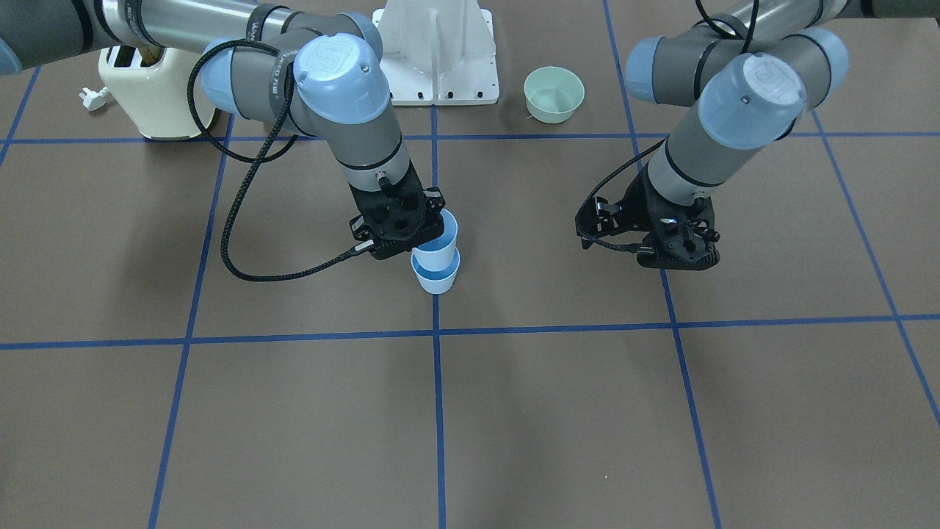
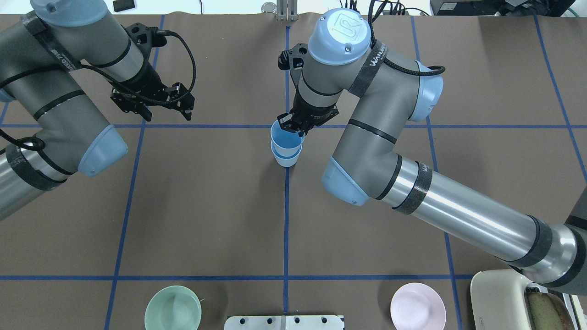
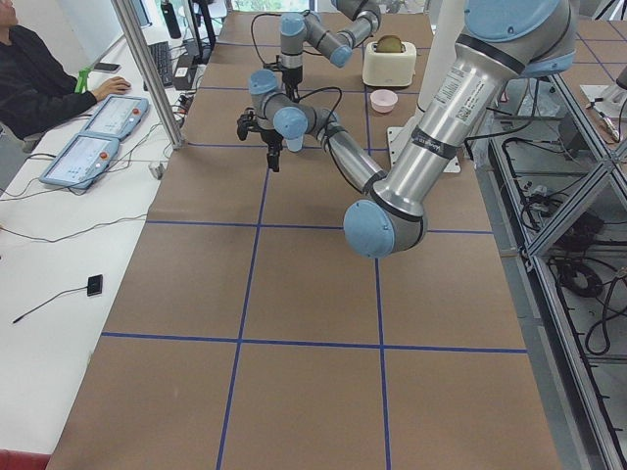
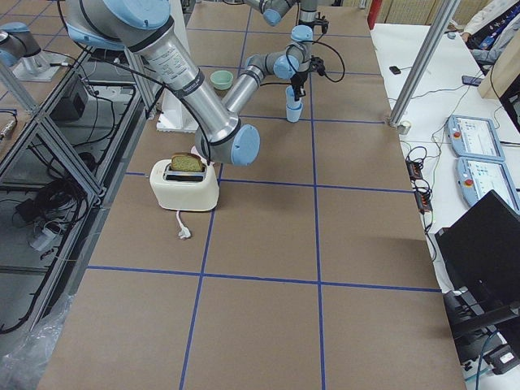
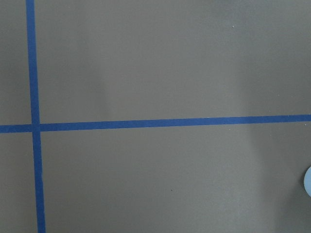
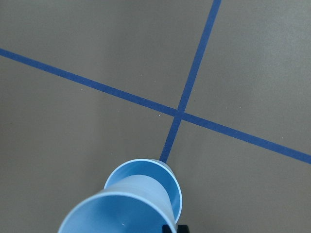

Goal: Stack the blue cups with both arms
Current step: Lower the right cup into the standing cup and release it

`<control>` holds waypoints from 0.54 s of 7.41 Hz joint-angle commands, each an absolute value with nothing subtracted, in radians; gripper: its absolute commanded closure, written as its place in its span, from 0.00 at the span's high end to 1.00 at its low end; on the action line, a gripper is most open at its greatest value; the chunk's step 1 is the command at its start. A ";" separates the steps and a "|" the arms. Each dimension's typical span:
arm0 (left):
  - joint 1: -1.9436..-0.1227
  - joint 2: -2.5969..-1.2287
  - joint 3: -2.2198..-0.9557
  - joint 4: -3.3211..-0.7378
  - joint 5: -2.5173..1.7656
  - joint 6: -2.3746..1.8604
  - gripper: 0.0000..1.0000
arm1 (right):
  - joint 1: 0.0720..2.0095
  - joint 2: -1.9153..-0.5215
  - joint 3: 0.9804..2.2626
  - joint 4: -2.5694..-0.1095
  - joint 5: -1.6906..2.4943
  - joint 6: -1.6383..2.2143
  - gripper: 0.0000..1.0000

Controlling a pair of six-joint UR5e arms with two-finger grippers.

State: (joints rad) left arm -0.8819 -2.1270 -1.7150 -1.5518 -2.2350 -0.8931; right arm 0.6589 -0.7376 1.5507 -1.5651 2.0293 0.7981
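Two pale blue cups stand near the table's middle, on a blue tape line. The upper cup [image 1: 439, 239] [image 2: 283, 137] sits nested in the lower cup [image 1: 436, 281] [image 2: 287, 160], leaning slightly. My right gripper [image 1: 420, 234] [image 2: 292, 127] is shut on the upper cup's rim from above. In the right wrist view the upper cup [image 6: 121, 213] fills the bottom edge, with the lower cup [image 6: 170, 182] under it. My left gripper [image 1: 679, 257] [image 2: 167, 109] hangs open and empty over bare table, well off to the side of the cups.
A mint-green bowl [image 1: 554, 94] [image 2: 173, 308] and a pink bowl [image 2: 418, 311] sit by the white pedestal [image 1: 437, 51]. A cream toaster [image 1: 154, 95] [image 2: 527, 302] holding bread stands at the right arm's side. Blue tape lines grid the brown table. An operator sits beside the table's far edge.
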 commanded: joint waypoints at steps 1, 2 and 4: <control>-0.882 -2.126 -1.715 -1.552 -2.235 -0.893 0.98 | 0.649 -0.738 1.546 -1.563 2.019 0.799 0.00; -0.882 -2.126 -1.715 -1.552 -2.235 -0.894 0.98 | 0.649 -0.739 1.546 -1.563 2.019 0.799 0.00; -0.882 -2.125 -1.715 -1.552 -2.233 -0.894 0.98 | 0.650 -0.739 1.546 -1.563 2.020 0.801 0.47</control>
